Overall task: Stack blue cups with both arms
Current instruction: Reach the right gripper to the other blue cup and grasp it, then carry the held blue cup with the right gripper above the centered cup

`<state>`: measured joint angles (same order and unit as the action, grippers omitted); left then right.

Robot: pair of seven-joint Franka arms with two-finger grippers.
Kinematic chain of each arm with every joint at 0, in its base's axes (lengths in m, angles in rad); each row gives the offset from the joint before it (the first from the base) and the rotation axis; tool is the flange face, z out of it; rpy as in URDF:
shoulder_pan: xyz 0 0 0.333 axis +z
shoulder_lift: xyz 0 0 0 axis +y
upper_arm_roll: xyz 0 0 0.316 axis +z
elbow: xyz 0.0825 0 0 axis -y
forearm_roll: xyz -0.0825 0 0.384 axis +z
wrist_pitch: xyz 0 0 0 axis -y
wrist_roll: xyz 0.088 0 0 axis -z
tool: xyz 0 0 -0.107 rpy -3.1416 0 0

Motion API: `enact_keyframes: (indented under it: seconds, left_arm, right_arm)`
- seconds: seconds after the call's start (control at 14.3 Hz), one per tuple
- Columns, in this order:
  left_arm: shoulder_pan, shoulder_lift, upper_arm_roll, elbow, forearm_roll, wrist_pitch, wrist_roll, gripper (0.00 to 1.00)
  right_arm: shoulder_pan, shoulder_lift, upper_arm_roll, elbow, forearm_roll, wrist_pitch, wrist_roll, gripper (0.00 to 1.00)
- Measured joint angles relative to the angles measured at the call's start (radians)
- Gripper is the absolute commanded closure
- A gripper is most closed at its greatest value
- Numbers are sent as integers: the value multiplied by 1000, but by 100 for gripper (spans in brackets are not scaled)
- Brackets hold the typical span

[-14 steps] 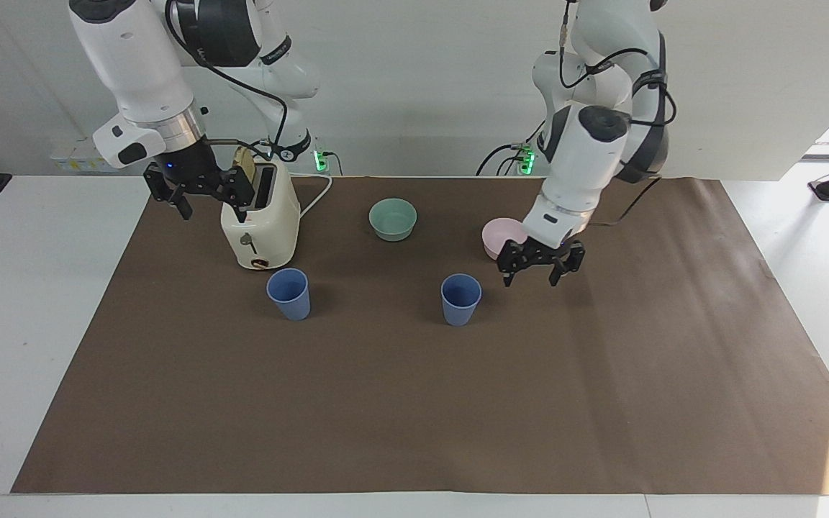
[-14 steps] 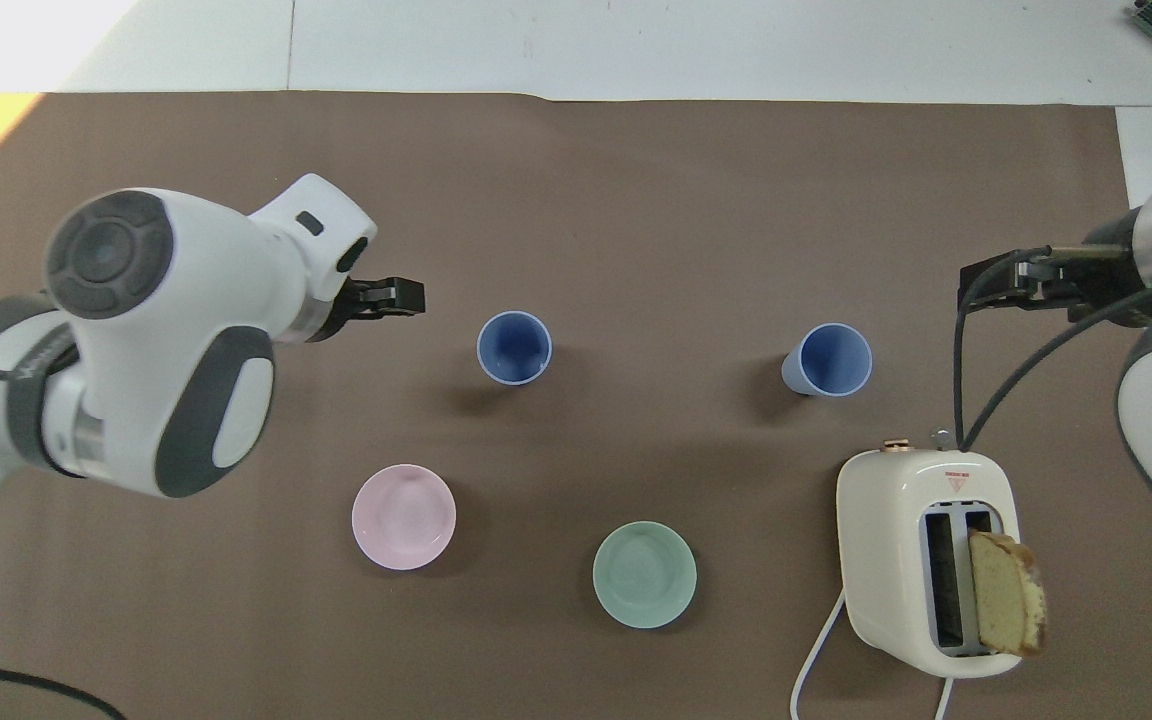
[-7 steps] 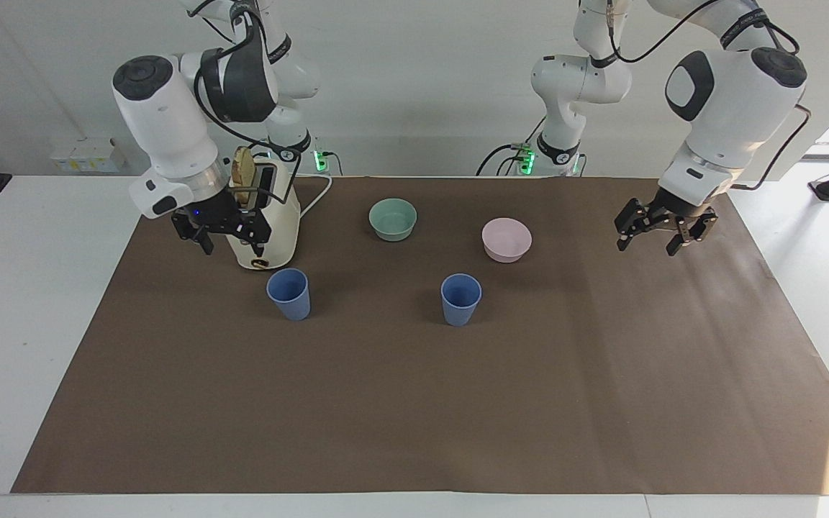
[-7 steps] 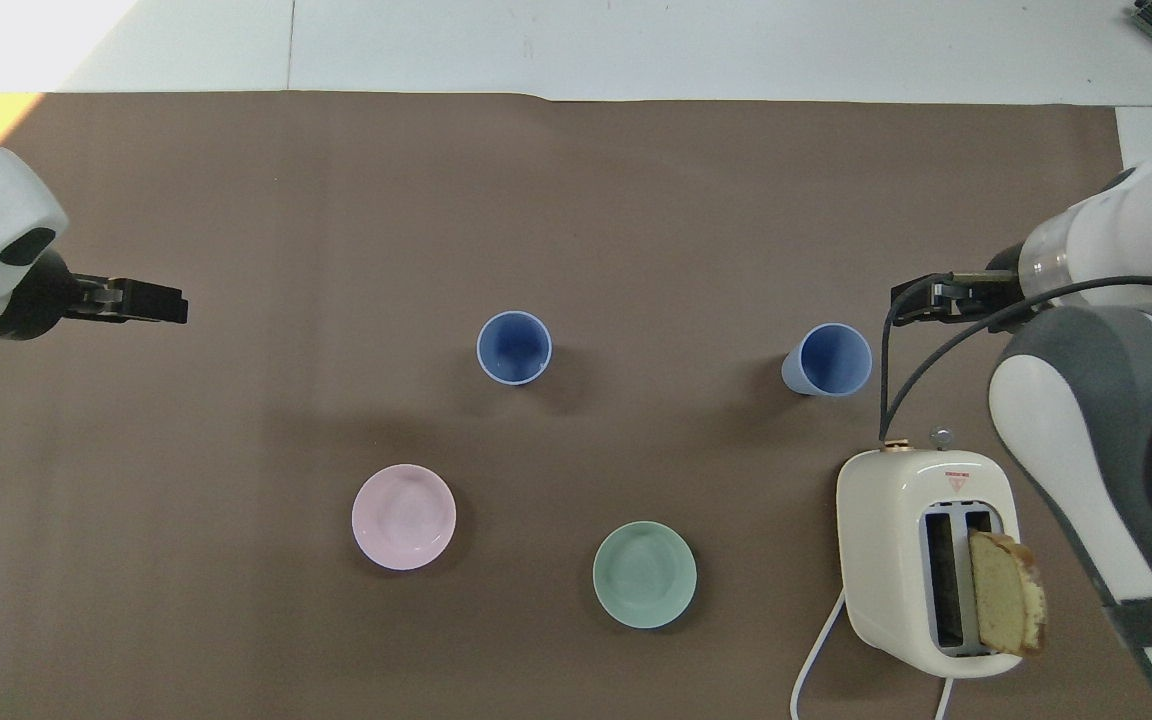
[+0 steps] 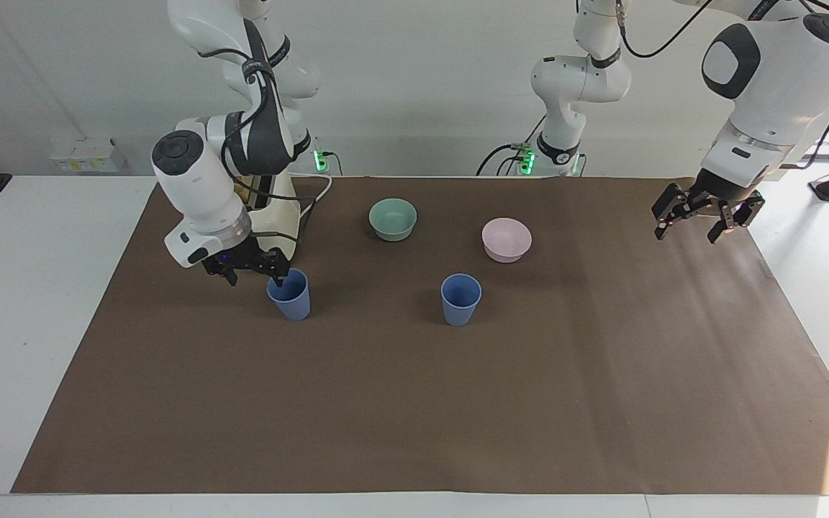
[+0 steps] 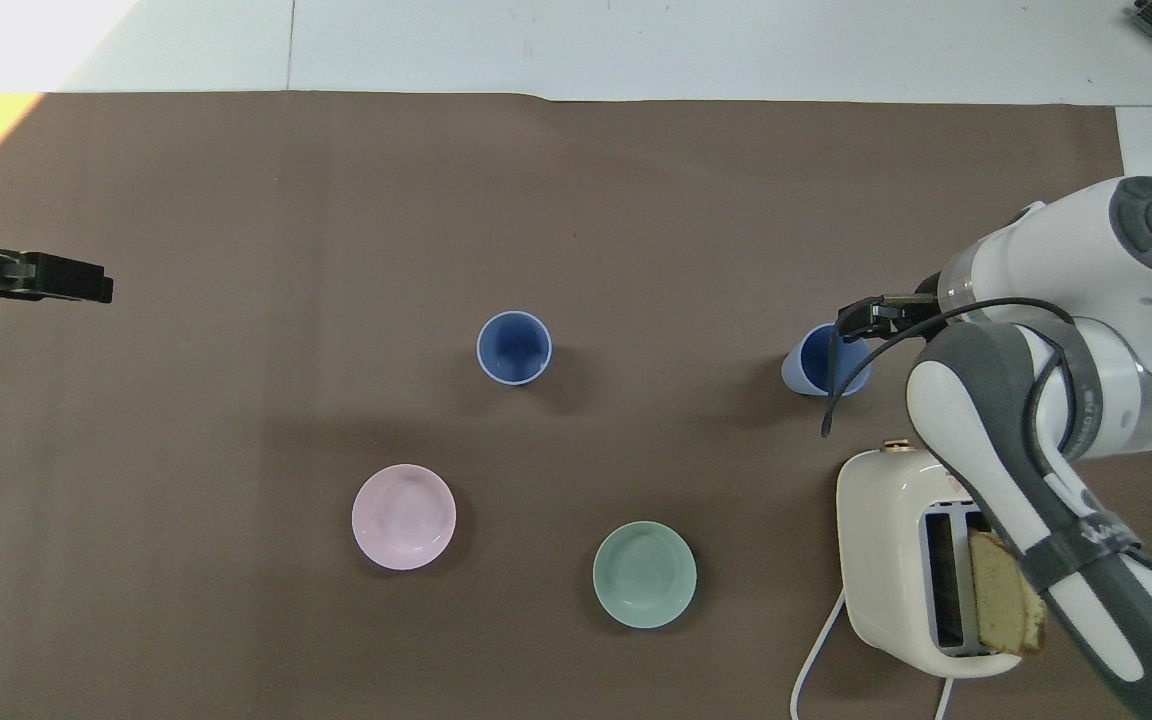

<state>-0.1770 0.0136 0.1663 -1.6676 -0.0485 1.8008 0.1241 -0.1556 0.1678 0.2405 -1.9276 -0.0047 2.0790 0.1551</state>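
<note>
The right gripper [image 5: 250, 268] has dropped, open, to one blue cup's [image 5: 288, 293] rim, the open left gripper [image 5: 699, 219] has withdrawn; the other cup [image 5: 461, 298] stands apart, unstacked.

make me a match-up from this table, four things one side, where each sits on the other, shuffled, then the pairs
Things:
1. pink bowl
2. bread slice
3. right gripper
4. left gripper

Places:
A. in a slot of the toaster
B. at the rim of a blue cup
C. beside the mint-green bowl
D. over the mat's edge, at the left arm's end

Pairs: 1-C, 2-A, 3-B, 4-D
</note>
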Motion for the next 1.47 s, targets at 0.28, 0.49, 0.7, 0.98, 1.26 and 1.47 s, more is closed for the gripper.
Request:
enact_keyframes:
  seconds: [0.28,0.49,0.7,0.98,1.26,1.47]
  left_arm:
    - [10,3,0,61,2,-102,7,0]
    - [11,3,-1,75,2,-158,7,0]
    - [11,2,-1,76,2,-221,7,0]
    - [12,0,-1,76,2,-236,7,0]
    - [13,-2,-1,76,2,-237,7,0]
    - [13,-2,-1,76,2,-237,7,0]
  right_arm:
    - [7,5,0,-53,0,19,0,14]
    - [28,5,1,-56,0,20,0,88]
    - [28,10,-2,-63,0,20,0,100]
    - [29,19,-2,-63,0,23,1,100]
    - [31,19,5,-4,0,-8,36,100]
    - [47,16,57,134,3,-123,177,100]
